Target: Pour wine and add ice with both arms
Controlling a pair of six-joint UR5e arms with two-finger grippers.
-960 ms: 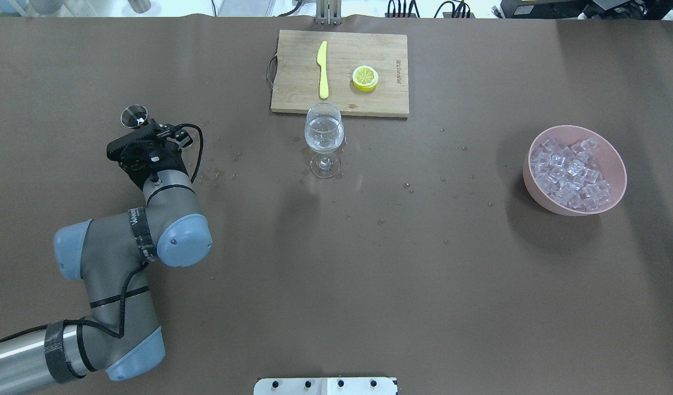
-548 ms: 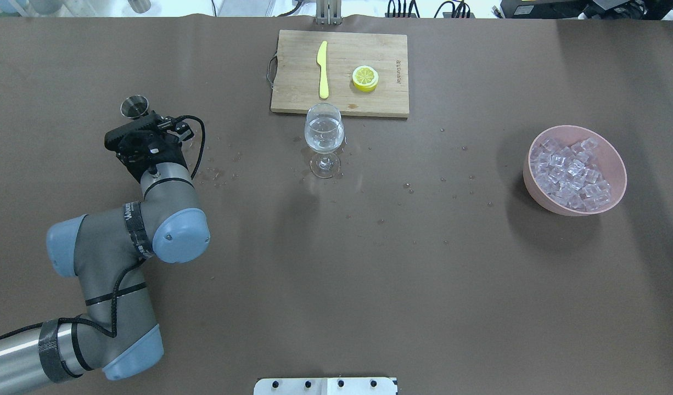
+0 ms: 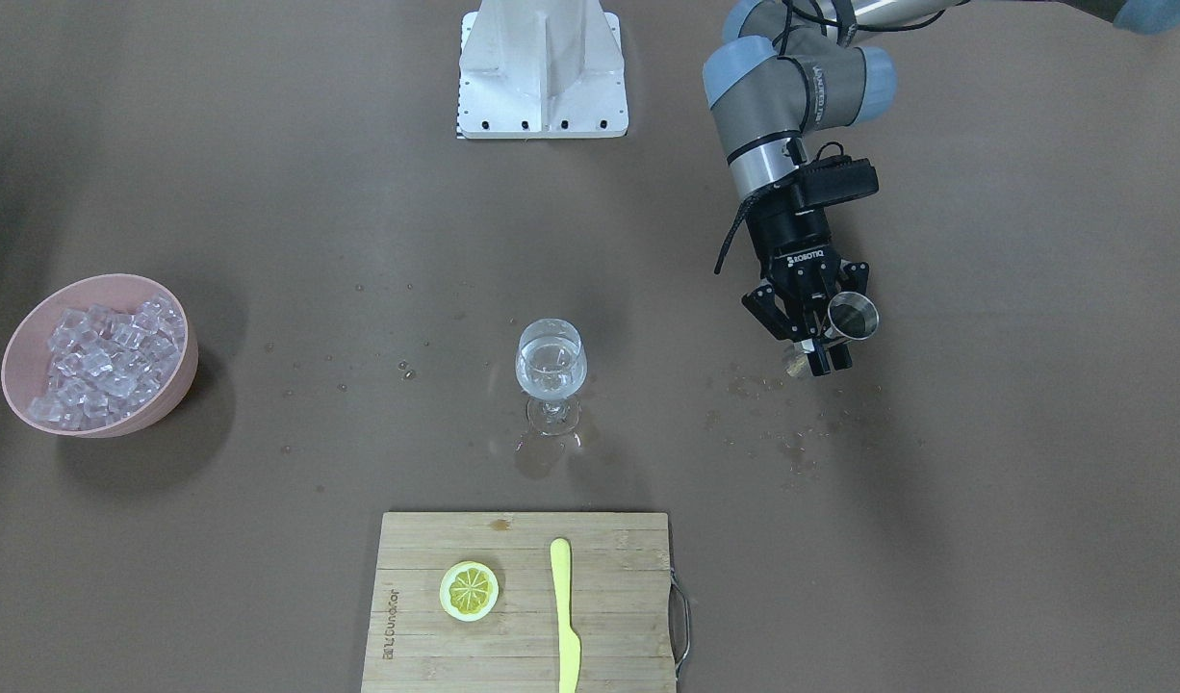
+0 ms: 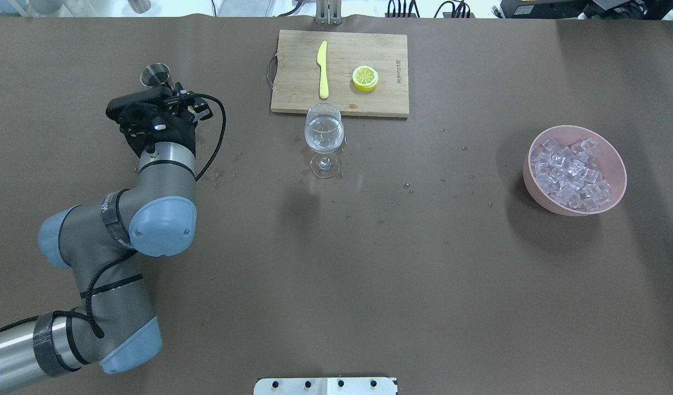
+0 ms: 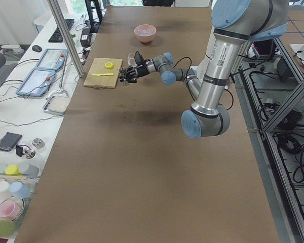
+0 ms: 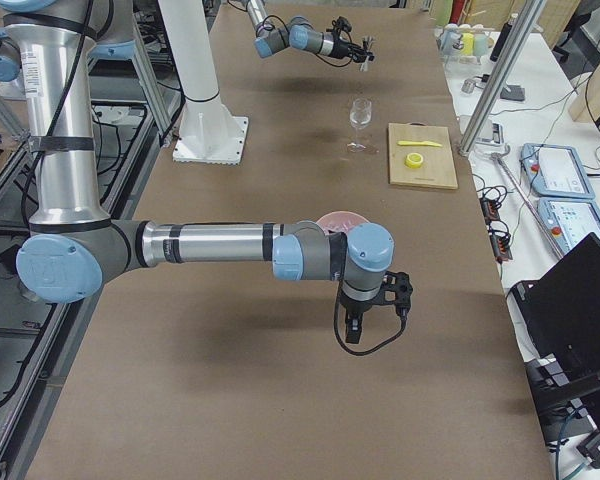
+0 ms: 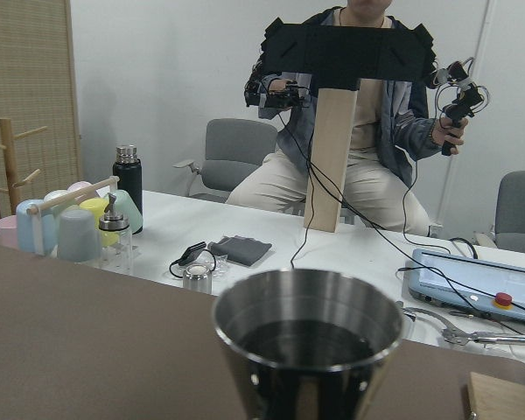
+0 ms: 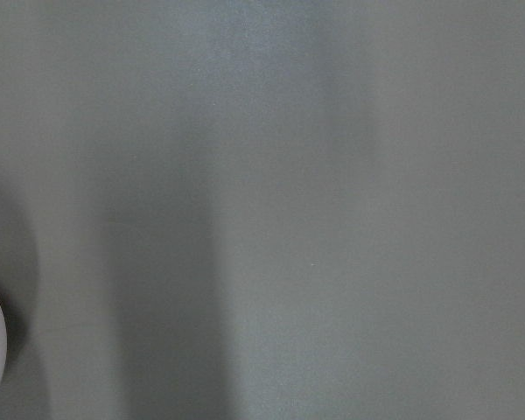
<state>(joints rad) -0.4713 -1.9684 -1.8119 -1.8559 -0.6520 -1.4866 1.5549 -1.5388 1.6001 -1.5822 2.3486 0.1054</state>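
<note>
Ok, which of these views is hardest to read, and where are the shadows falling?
Right wrist view: nearly featureless grey-brown table with soft dark bands, hardest to read. Left wrist view: shiny steel measuring cup looms close, cropped at the bottom. Overhead view: round pink bowl of clear ice cubes and clear stemmed wine glass cast soft shadows toward the robot's side.

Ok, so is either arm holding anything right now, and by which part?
The left gripper holds a small steel measuring cup, fingers closed on its lower body below the open rim. For the right gripper it cannot be told.
</note>
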